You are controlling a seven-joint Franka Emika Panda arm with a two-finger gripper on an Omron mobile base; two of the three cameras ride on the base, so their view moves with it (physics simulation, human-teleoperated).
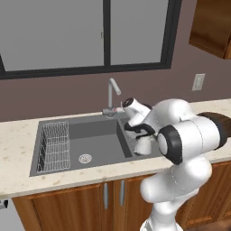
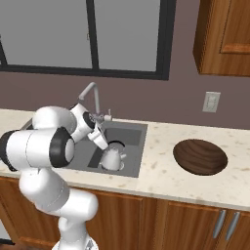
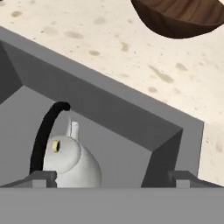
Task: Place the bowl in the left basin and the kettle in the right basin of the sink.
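Observation:
The small white kettle (image 3: 72, 159) with its dark arched handle stands on the floor of the right basin (image 2: 131, 139) of the sink; it also shows as the kettle (image 1: 143, 145) and the kettle (image 2: 112, 159) in the base views. My gripper (image 3: 113, 179) hangs just above it, open, holding nothing, its fingers spread wider than the kettle. The gripper (image 2: 101, 140) sits at the end of the arm, which is bent over the sink. The wide dark-brown bowl (image 2: 200, 156) rests on the counter to the right of the sink, bowl (image 3: 183, 17). The left basin (image 1: 97, 142) holds no task object.
A wire rack (image 1: 54, 146) fills the left part of the left basin, beside a round drain (image 1: 85, 158). The curved silver faucet (image 1: 111, 92) rises at the sink's back edge, close to my wrist. Speckled counter (image 2: 161, 146) lies between sink and bowl. A wall outlet (image 2: 211, 101) is behind.

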